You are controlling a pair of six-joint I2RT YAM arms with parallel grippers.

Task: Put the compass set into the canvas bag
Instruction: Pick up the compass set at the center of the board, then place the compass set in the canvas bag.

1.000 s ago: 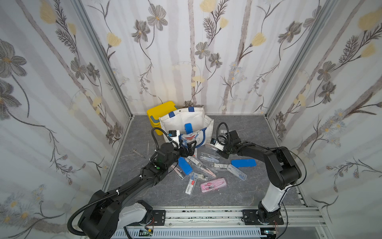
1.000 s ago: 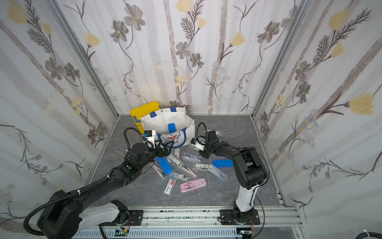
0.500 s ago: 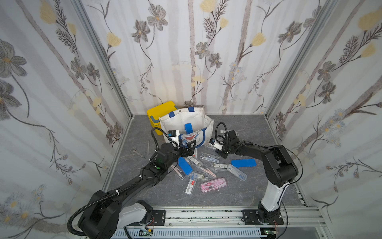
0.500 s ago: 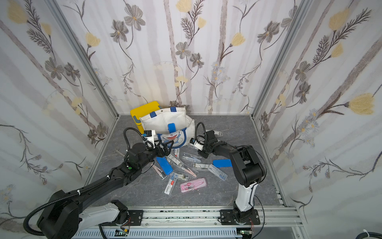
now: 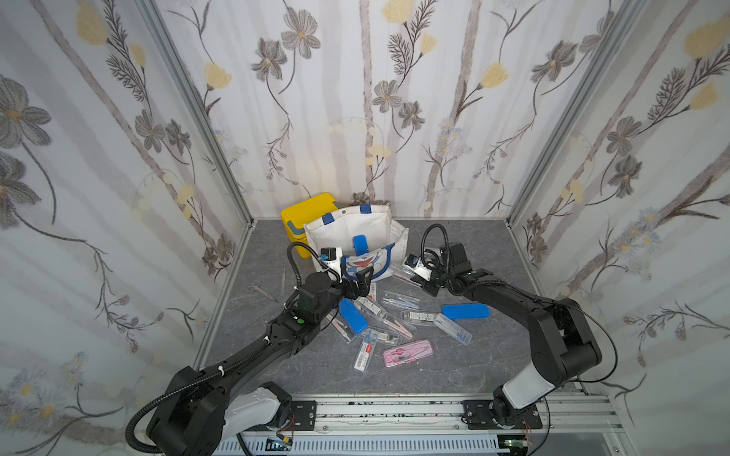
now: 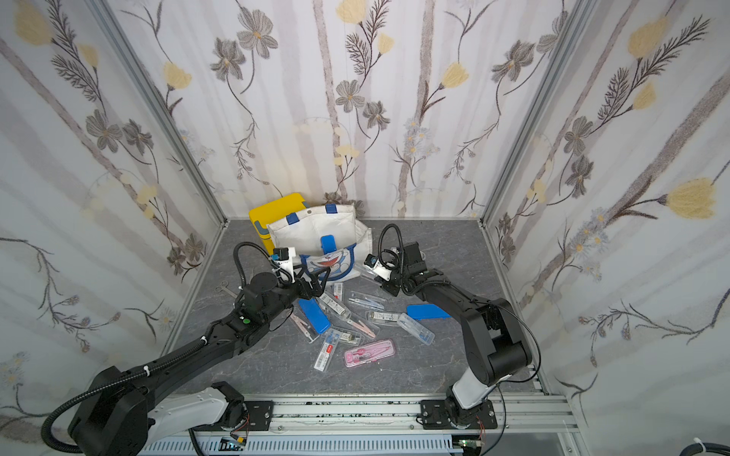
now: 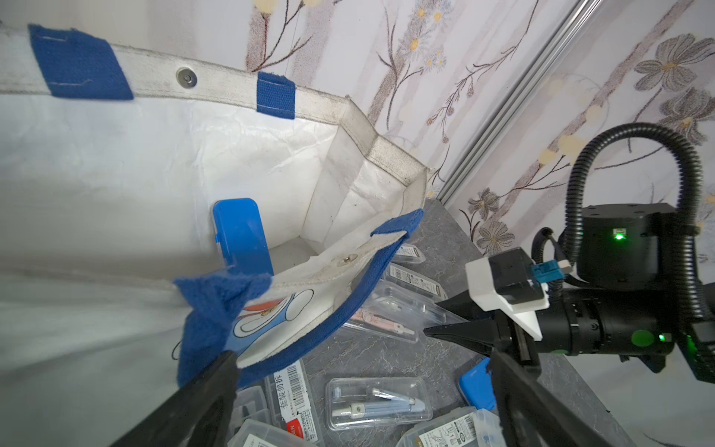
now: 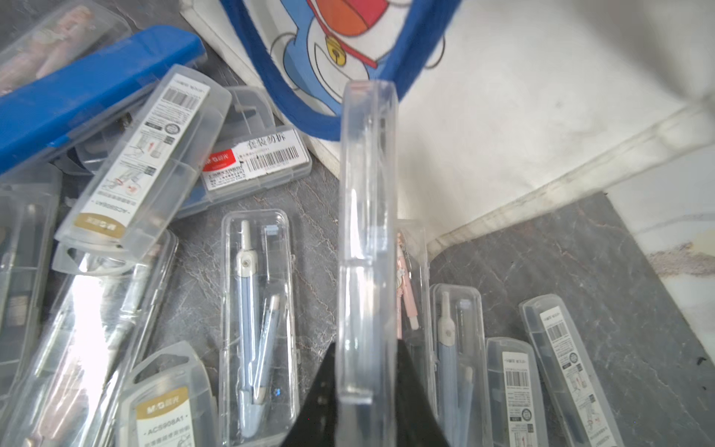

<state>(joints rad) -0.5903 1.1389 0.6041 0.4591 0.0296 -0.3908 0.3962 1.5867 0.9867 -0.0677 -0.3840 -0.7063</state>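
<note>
**Right arm.** The right fingers [image 8: 366,350] are closed on the near end of a clear compass set [image 8: 367,216]. The case stands on its narrow edge between them, and most of its length projects past the tips. Its long axis follows the reach of the fingers. The free end points at roughly 10 o'clock across the desk [image 5: 454,367], toward the cat-face pocket of the canvas bag [image 5: 351,229]. The set is outside the bag, just off its 4 o'clock corner, with loose compass cases [image 8: 259,317] lying flat on the desk beside it.

**Bag.** It stands at 12 o'clock with its mouth open. A blue case [image 7: 240,232] stands upright inside, and a yellow box [image 5: 302,211] sits at its 10 o'clock.

**Left arm.** The left fingers [image 5: 359,283] are spread wide and grip nothing, at the bag's 6 o'clock. In the left wrist view one tip meets the drooping blue handle [image 7: 216,309].
</note>
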